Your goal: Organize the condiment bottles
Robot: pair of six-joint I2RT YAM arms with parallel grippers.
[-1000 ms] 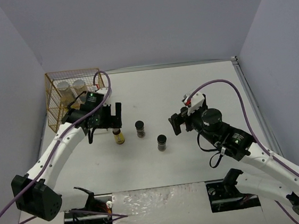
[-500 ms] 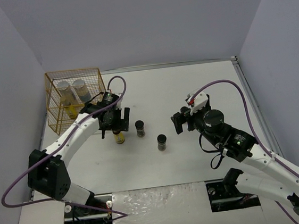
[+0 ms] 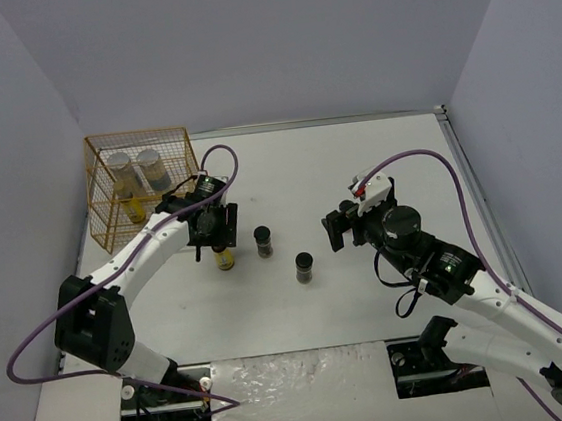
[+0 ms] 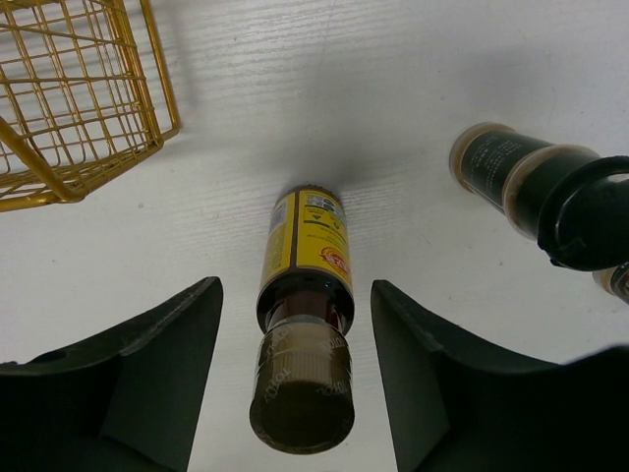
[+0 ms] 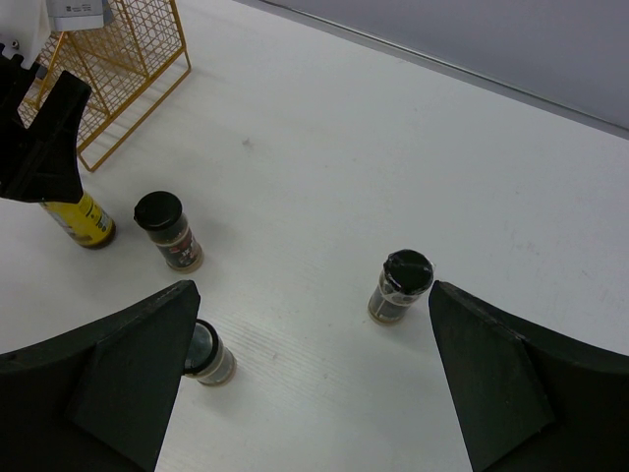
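A slim yellow bottle (image 4: 303,251) with a brown cap stands upright on the table, also seen from above (image 3: 225,260). My left gripper (image 4: 295,295) straddles its cap and neck from above. A gap shows on each side, so it is open and not touching. Three short dark black-lidded jars (image 5: 170,231) (image 5: 208,354) (image 5: 401,286) stand to the right of the bottle. My right gripper (image 5: 312,290) hangs wide open above them and holds nothing. Two of these jars (image 3: 263,241) (image 3: 304,267) show in the top view.
A gold wire basket (image 3: 104,217) stands at the back left, just left of my left gripper (image 3: 215,232). It holds two pale silver-lidded jars (image 3: 120,168) (image 3: 150,163) and a yellow bottle (image 3: 131,200). The right gripper (image 3: 338,227) is right of centre.
My left arm has come down over the yellow bottle. Its jaws have narrowed around the cap. The right gripper has barely shifted.
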